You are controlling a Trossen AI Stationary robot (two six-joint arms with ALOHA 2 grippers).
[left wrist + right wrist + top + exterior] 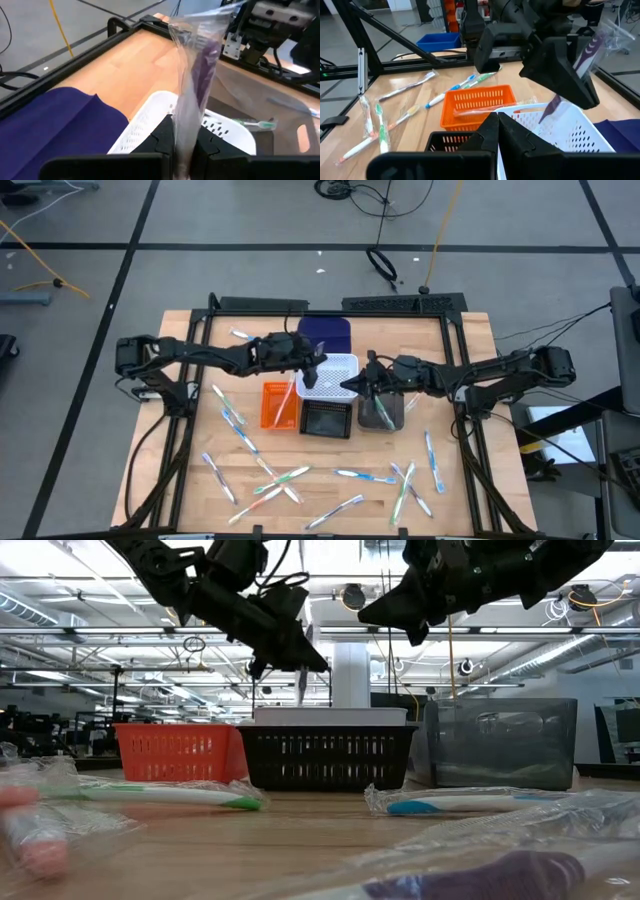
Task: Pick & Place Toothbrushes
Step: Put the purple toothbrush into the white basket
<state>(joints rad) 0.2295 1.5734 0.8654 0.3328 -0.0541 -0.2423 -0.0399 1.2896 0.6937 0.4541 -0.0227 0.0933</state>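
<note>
The left claw (313, 372) hangs above the white perforated plastic bin (345, 366), its fingers nipped on a purple-handled toothbrush in a clear crinkly wrapper (200, 80). The toothbrush hangs above the bin's near-left corner, long axis roughly upright and tilted a little; which end carries the bristles I cannot tell. To finish this step well, lower it until the bottom tip is inside the bin walls, lean it toward the bin's long side, then part the fingers so it falls lengthwise rather than propping on the rim. The right claw (366, 380), fingers pressed together and empty, waits just beside, between the white bin and the grey translucent bin (384, 412). Other wrapped toothbrushes lie scattered on the wooden tabletop (460, 470).
</note>
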